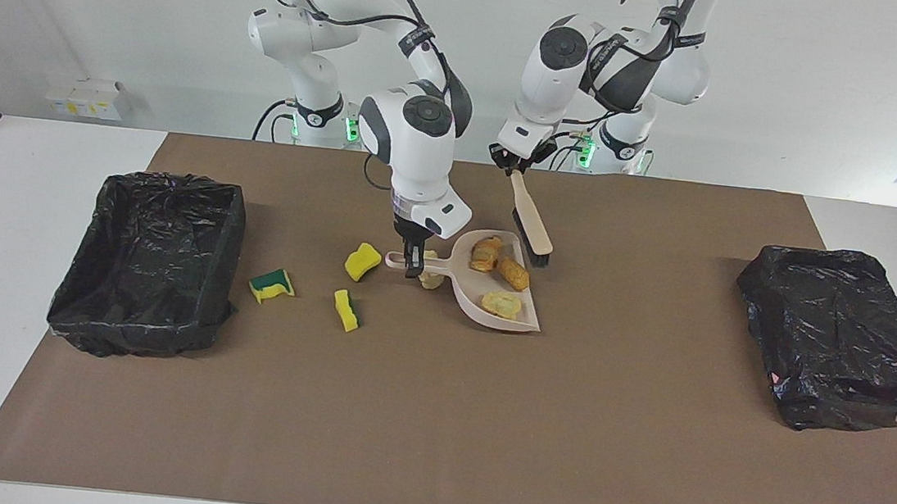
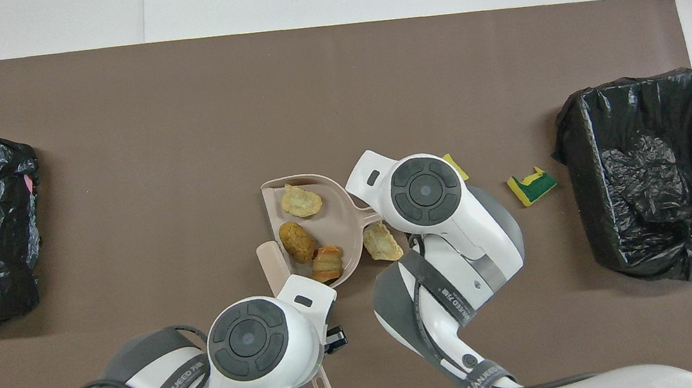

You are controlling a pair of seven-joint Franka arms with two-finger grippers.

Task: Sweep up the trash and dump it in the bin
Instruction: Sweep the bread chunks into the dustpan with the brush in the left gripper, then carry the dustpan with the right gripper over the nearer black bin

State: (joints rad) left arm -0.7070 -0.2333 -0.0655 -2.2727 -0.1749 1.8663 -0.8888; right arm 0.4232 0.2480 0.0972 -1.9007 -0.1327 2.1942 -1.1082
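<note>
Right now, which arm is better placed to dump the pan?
Right. The right gripper is shut on the dustpan handle, three lumps inside, and the open bin sits at its end. The left gripper holds the brush.

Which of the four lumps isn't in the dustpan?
The pale lump on the mat beside the dustpan's handle, by the right gripper. The other three lie inside the pan.

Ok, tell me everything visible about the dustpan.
The dustpan is a pale beige pan, plastic by its look, with a rounded back, a straight open lip and a short handle ending in a hanging loop. The right tool is shut on that handle. Three lumps lie in it: a pale one by the lip, an orange-brown one and another at the back. A fourth lump lies on the mat beside the handle. The brush hangs clear of it.
</note>
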